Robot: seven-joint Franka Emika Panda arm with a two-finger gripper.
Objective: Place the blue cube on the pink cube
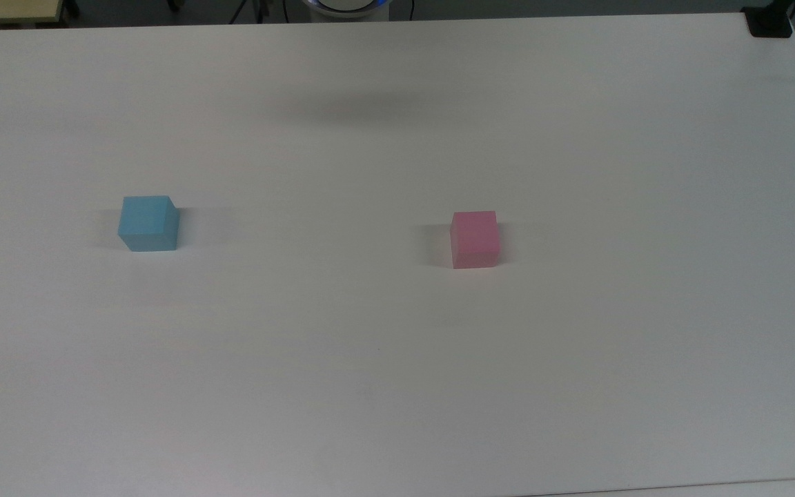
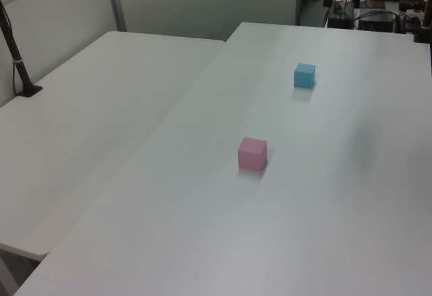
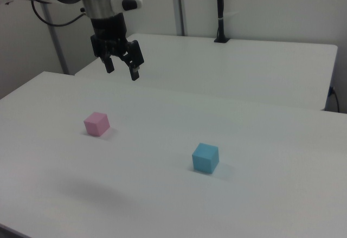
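The blue cube [image 1: 148, 223] is seen resting on the white table [image 1: 397, 359], toward the top view's left, with the pink cube [image 1: 474, 239] set well apart from it nearer the middle. Both cubes are kept far from every table edge, and bare tabletop is left all around each of them and between the 2. In the left view the blue cube [image 2: 304, 75] is placed farther back than the pink cube [image 2: 252, 154], and a 2nd table [image 2: 81, 121] is butted against the first along the left view's left. In the right view the gripper [image 3: 122, 67] is held high above the table, behind and to the right view's right of the pink cube [image 3: 96, 123], touching nothing. Its 2 fingers [image 3: 134, 71] are spread apart with nothing between them. The blue cube [image 3: 205, 158] is found toward the right view's right of it, lower down.
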